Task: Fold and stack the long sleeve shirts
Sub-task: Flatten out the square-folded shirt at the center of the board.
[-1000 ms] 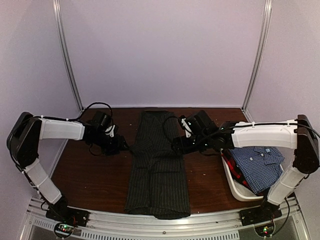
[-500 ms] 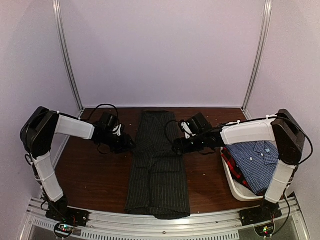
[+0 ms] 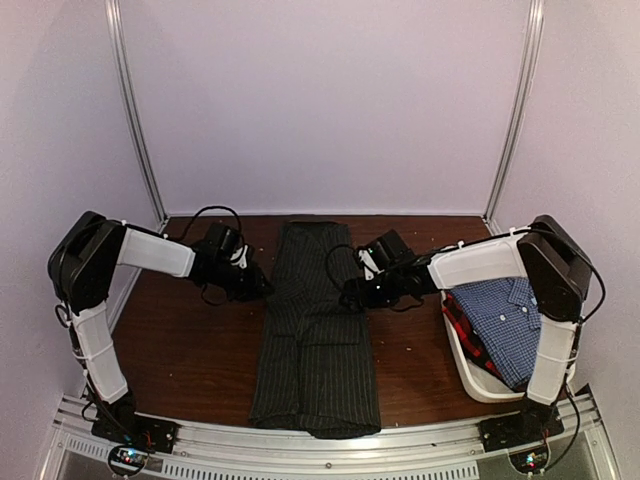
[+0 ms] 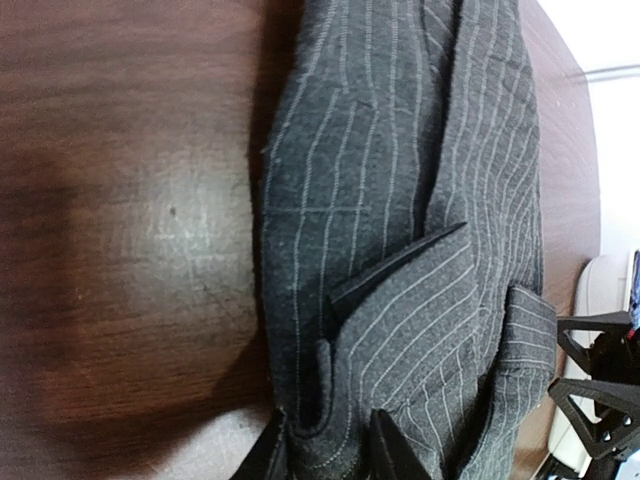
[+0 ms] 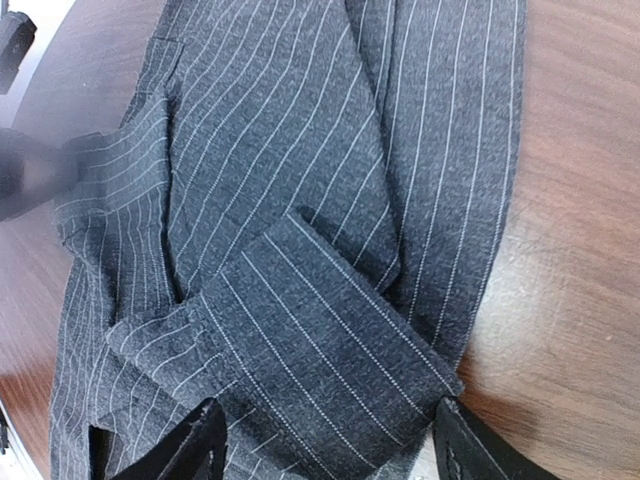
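Observation:
The black pinstriped shirt [image 3: 313,330] lies as a long narrow strip down the middle of the table, from the back to the front edge. My left gripper [image 3: 262,288] is at its left edge, near the middle of its length. In the left wrist view the left gripper [image 4: 328,455] is closing on a bunched fold of the black shirt [image 4: 400,200]. My right gripper [image 3: 347,295] is at the right edge. In the right wrist view the right gripper [image 5: 335,455] stands open astride a folded-over flap of the black shirt [image 5: 300,200].
A white tub [image 3: 470,385] stands at the right. It holds the blue-white check shirt [image 3: 510,320] lying on the red-and-dark shirt [image 3: 462,325]. Brown tabletop [image 3: 190,350] shows on both sides of the black shirt. White walls close in the back and sides.
Both grippers have moved inward to the black shirt's side edges. Both elbows have swung back and up, and the left gripper has partly closed on the edge.

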Controlling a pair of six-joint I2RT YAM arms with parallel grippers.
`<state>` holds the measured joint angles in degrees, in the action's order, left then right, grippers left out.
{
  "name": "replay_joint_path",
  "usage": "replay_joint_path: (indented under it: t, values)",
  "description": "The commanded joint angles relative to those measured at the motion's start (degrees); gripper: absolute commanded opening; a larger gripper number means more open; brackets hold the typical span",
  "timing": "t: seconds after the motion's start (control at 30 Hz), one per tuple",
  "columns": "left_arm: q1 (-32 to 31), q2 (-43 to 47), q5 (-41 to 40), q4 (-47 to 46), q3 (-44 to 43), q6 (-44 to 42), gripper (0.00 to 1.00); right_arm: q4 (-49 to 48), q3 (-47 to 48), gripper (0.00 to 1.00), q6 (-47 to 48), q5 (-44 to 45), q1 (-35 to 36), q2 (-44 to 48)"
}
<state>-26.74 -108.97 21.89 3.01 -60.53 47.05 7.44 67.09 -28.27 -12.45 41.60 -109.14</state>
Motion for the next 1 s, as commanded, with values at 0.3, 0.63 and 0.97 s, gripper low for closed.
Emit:
replay_joint_path:
  t: [0.3, 0.63, 0.97]
  values:
    - [-0.5, -0.4, 0.8, -0.7, -3.5, -0.8, 0.05, -3.0, 3.0, 0.44, -2.7, -3.0, -0.4, -2.2]
    - [0.4, 1.8, -4.9, 6.9, -9.6, -4.8, 0.00, 3.1, 9.5, 0.00, 1.0, 2.0, -1.4, -1.9]
    - [12.6, 2.8, -8.5, 18.4, -25.6, -11.0, 0.00, 12.6, 21.3, 0.00, 7.2, 8.6, -12.9, 0.2]
